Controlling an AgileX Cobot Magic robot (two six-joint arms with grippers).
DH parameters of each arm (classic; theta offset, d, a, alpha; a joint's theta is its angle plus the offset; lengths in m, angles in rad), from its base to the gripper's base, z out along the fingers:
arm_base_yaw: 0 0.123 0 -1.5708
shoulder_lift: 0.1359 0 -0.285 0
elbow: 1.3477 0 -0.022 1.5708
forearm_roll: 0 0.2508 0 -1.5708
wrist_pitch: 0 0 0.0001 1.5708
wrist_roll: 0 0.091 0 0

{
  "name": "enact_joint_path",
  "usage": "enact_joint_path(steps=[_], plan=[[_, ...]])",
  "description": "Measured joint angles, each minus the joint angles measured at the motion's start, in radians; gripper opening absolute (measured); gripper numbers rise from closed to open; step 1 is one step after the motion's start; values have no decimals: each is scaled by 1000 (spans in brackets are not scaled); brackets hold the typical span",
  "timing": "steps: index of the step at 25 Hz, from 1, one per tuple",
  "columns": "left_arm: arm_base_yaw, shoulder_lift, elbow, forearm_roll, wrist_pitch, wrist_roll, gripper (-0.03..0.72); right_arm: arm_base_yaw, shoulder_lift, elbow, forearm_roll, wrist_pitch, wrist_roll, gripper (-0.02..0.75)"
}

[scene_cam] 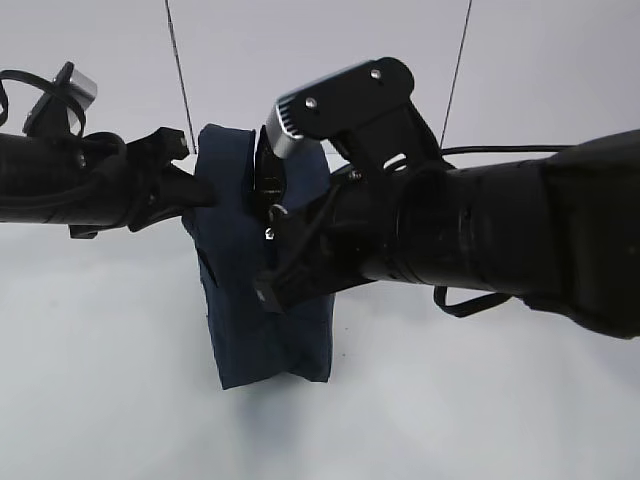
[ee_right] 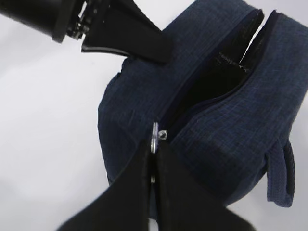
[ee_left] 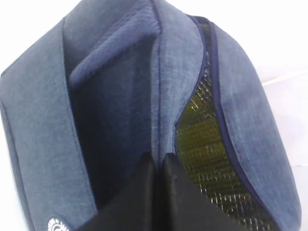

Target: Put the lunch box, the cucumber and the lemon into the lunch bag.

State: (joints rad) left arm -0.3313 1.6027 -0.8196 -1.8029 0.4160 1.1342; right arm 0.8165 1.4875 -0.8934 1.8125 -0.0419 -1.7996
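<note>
Gold-coloured lining (ee_left: pixel 211 159) only in left wrist view; right fingers (ee_right: pixel 154 163) pinching ring pull (ee_right: pixel 155 137), left fingers (ee_left: pixel 156 192) pinching bag (scene_cam: pixel 260 290) fabric.

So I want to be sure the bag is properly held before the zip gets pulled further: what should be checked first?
1. Right gripper shut on the silver ring pull: ok.
2. Left gripper shut on the fabric of the dark navy boxy lunch bag: ok.
3. Zipper partly open, gold-coloured lining showing: ok.
4. Opening wide enough for the food: not ok yet.
5. Bag resting on the white table: cannot tell.
6. Lunch box, cucumber and lemon within reach: cannot tell, none in view.
</note>
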Motion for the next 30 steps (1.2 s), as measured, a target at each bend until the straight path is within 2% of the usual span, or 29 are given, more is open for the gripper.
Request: enact_joint_path(steps=[14,17,20,23,27,30], plan=[[0,0,-4,1,7,26,8,0,56,-23,-4,62,-7,8],[4,0,-4,1,31,44,94,0,56,-23,-4,66,-9,8],[35,0,-4,1,82,53,267,0,56,-23,-4,68,-9,8],[114,0,-4,2,196,61,417,0,56,-23,-4,65,-9,8],[221,0,-4,8,376,79,461,0,56,-23,-4,42,-12,8],[256,0,-4,20,486,130,463,0,54,-23,-4,11,-12,8]])
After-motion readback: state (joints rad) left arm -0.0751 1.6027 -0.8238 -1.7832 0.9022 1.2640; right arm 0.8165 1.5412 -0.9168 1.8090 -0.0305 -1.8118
